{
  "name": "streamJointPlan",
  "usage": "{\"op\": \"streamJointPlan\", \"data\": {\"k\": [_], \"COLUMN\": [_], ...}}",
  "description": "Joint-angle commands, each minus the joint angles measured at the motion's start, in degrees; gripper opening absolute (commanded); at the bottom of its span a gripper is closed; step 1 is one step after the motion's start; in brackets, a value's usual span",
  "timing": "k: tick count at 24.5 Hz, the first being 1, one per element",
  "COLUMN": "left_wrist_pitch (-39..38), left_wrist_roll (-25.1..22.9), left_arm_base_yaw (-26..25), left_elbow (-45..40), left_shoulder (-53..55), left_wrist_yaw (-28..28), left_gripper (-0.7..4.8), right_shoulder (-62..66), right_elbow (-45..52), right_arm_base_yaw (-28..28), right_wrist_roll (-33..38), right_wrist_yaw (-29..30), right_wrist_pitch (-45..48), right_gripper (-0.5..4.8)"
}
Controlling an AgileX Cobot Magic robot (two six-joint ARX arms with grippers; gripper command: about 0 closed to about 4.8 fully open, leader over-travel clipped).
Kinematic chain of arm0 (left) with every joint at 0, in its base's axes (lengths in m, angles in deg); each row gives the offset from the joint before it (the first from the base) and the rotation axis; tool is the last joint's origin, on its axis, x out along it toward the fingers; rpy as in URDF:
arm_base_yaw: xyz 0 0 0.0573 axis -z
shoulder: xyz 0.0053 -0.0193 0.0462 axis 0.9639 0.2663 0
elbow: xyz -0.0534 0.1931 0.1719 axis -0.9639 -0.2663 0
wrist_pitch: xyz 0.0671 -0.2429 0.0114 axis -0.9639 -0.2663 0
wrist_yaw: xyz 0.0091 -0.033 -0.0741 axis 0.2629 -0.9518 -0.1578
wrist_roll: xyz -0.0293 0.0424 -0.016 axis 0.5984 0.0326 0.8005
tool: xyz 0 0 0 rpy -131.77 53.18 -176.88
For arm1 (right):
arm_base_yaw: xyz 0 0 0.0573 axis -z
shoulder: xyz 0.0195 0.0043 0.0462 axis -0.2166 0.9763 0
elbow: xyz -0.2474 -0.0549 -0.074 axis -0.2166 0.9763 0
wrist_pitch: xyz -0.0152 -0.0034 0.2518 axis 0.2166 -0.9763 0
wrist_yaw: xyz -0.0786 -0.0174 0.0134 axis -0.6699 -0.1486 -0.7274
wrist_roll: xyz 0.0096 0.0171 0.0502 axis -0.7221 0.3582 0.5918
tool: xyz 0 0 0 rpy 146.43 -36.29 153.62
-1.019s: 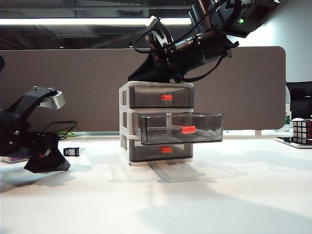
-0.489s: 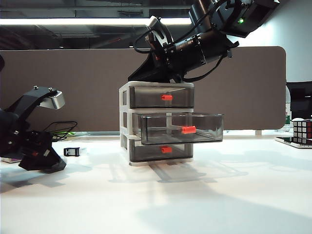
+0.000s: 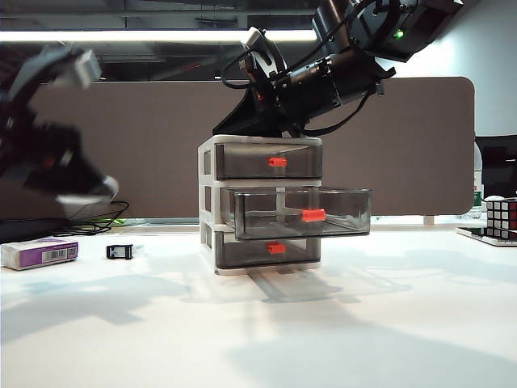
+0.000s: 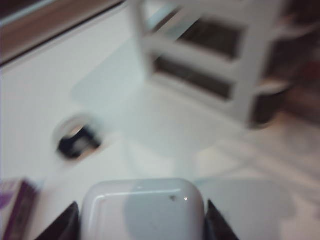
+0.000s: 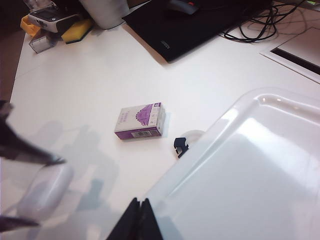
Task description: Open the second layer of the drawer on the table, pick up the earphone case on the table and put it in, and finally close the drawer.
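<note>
Two end effectors share the job: the left end effector (image 4: 142, 220), upper left, clamps the earphone case (image 4: 143, 209) for the open second layer (image 3: 300, 212), while the right end effector (image 5: 139, 220), pinched shut, rests atop the drawer (image 3: 260, 204), likely steadying it.

Exterior view: low, near table (image 3: 339, 339) level, facing the drawer (image 3: 260, 202) front-on at middling range. Left wrist view: close, looking along the left gripper (image 4: 142, 220) toward the drawer's side. Right wrist view: just above the drawer top, looking down past the right gripper (image 5: 137, 220). All share the black clip (image 3: 119, 251).
</note>
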Motion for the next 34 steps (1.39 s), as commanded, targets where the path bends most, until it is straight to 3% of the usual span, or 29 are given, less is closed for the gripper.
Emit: {"op": "streamJointPlan", "data": {"k": [1,6,9,10,11,12,13,16,20,23,27,34], "left_wrist_pitch": [-1.16,-0.37,-0.35,-0.35,-0.61,-1.27,-1.4,-0.33,3.32,12.85,12.94,18.08], "left_wrist_roll": [0.0,-0.02,-0.24,-0.22,-0.57,-2.78,-3.8,-4.26,-0.55,4.55,5.03,4.98], "left_arm_base_yaw": [4.61,13.53,14.93,14.8,14.47,12.9,11.56,6.38,-1.31,-8.0,-9.29,-9.29], "left_elbow": [0.09,1.05,1.62,1.62,1.62,1.62,1.62,1.62,1.62,1.86,5.11,8.94], "left_shoulder": [-4.17,-6.03,-5.44,-5.4,-5.25,-5.07,-4.94,-3.89,-2.51,1.36,7.32,15.85], "left_wrist_yaw": [-1.66,1.77,4.55,5.27,7.23,11.72,13.51,13.94,10.54,5.86,0.85,1.42], "left_gripper": [1.83,1.82,1.91,2.23,3.01,4.57,4.79,4.79,4.79,4.79,4.79,4.79], "right_shoulder": [1.01,1.01,1.01,1.01,1.01,1.01,1.01,1.01,1.01,1.03,1.07,1.07], "right_elbow": [0.92,0.94,0.94,0.94,0.94,0.92,0.92,0.94,0.94,0.92,0.94,0.92], "right_arm_base_yaw": [-0.04,-0.04,-0.22,-0.22,-0.22,-0.28,-0.28,-0.37,-0.44,-0.44,-0.44,-0.39], "right_wrist_roll": [0.7,0.72,0.83,0.92,0.92,0.96,0.94,0.94,0.92,0.94,0.94,0.92], "right_wrist_yaw": [-1.29,-1.29,-1.27,-1.27,-1.14,-0.87,-0.87,-0.87,-0.85,-0.85,-0.79,-1.07], "right_wrist_pitch": [-3.52,-3.54,-3.65,-3.78,-3.89,-4.15,-4.37,-4.85,-4.83,-4.83,-4.94,-5.81], "right_gripper": [-0.03,-0.03,-0.03,-0.03,-0.03,-0.03,-0.03,-0.03,-0.03,-0.03,-0.03,-0.03]}}
